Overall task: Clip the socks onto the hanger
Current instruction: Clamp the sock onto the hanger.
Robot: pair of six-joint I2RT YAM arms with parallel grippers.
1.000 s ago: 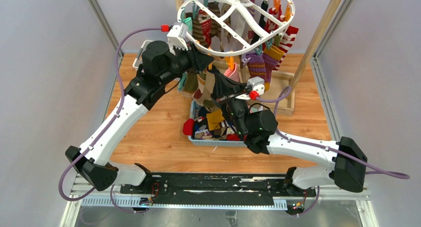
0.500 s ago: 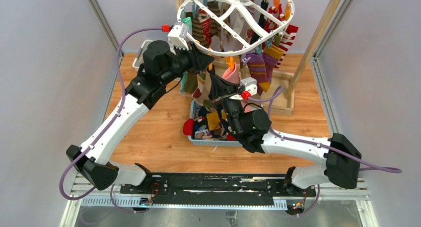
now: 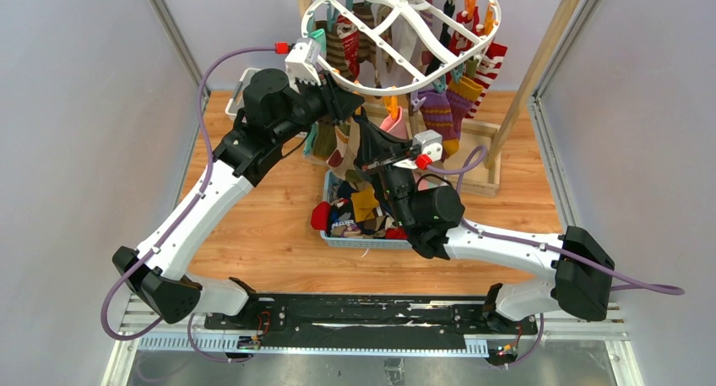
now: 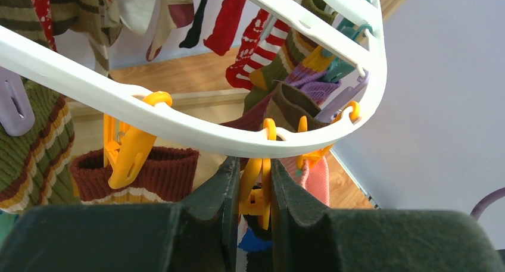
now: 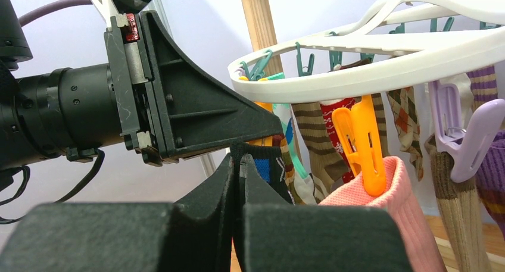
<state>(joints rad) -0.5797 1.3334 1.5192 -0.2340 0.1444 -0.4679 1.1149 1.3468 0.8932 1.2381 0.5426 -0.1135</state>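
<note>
**Top view:** The left end effector (image 3: 355, 110) sits under the near rim of the hanger (image 3: 397, 89). The right end effector (image 3: 365, 149) is just below it, over the blue basket (image 3: 367, 241) of socks (image 3: 365, 204). One sock there has white lettering, unreadable.

**Left wrist:** Pressed together on an orange clothespin (image 4: 255, 194) hanging from the rim.

**Right wrist:** Pinching a dark patterned sock (image 5: 268, 165). The left end effector stands directly above, and a pink sock (image 5: 399, 206) hangs clipped to the right.

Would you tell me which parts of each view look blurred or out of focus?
Left wrist: the left gripper is soft up close, the hanger crisp. Right wrist: the right gripper blurs, the pink sock is sharp. Top external: evenly lit, sharp throughout.
</note>
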